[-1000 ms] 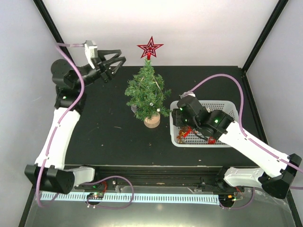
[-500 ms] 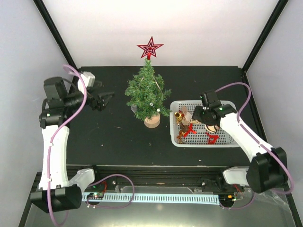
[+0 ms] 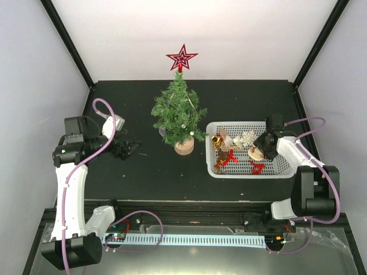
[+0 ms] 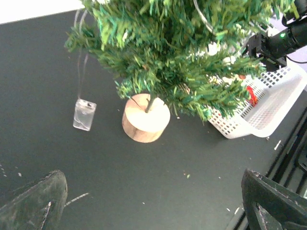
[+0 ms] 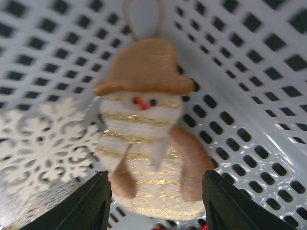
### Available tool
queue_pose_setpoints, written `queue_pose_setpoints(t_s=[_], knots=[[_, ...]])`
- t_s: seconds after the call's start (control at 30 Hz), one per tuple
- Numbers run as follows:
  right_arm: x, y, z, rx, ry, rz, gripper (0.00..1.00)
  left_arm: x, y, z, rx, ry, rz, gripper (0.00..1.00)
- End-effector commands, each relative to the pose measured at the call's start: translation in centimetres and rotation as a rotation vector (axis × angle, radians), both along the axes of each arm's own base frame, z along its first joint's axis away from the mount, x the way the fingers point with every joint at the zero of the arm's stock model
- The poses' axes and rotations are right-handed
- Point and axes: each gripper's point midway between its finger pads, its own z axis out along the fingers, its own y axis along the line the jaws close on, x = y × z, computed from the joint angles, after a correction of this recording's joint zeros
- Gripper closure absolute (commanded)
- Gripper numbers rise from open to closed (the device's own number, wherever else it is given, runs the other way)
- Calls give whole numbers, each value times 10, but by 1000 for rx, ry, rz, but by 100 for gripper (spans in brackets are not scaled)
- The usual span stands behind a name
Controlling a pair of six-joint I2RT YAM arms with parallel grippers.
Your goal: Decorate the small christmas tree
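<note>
The small christmas tree (image 3: pixel 179 112) stands mid-table on a round wooden base (image 3: pixel 184 147), with a red star (image 3: pixel 182 58) on its tip. In the left wrist view the tree (image 4: pixel 172 57) and its base (image 4: pixel 145 117) lie ahead. My left gripper (image 3: pixel 127 149) is left of the tree, low over the table, open and empty (image 4: pixel 153 211). My right gripper (image 3: pixel 261 148) is down in the white basket (image 3: pixel 246 124). It is open, its fingers (image 5: pixel 91 201) standing either side of a beige snowman ornament (image 5: pixel 148 124) lying on the mesh.
A clear battery box (image 4: pixel 84 114) on a thin wire lies left of the tree base. The basket also holds a white snowflake (image 5: pixel 43 143), a gold bell (image 3: pixel 215 139) and red ornaments (image 3: pixel 229 156). Black frame posts stand at the back corners.
My left arm has pulled back from the far left toward the near left, and its gripper is still open. My right arm has swung rightward in the basket, over the snowman.
</note>
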Motion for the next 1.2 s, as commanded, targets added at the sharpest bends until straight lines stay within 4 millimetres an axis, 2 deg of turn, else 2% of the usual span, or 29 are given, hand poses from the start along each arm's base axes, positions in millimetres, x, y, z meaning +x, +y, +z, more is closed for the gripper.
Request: queue_pose_setpoints(t_s=[0.0,0.13,0.2,0.37,0.5,0.6,0.67,0.77,0.97,1.17], knots=[[10,-9,-7,84,-41,-103,47,-14,-7,-12,-33,43,-50,1],[17,-14,-16,103,-36,-114,50,-12,-6,-12,-36,40,-48,1],[23,-10,-17,136,-38,-101,52,-11,-6,-12,-37,39,-45,1],[38,8,-1,210,-126,-31,53,-7,-3,-15,-34,46,-24,1],[48,26,21,152,-161,107,51,-6,-3,-19,-35,46,-31,1],[53,38,28,109,-154,198,46,-5,-4,-21,-39,52,-40,1],[54,38,23,88,-115,222,43,-5,-4,-21,-41,50,-43,1],[57,50,12,114,-91,290,30,-6,-5,-20,-40,47,-47,1],[52,56,-19,55,36,368,29,-6,-5,-20,-41,49,-48,1],[47,49,-26,7,59,358,30,-7,-6,-20,-45,45,-57,1]])
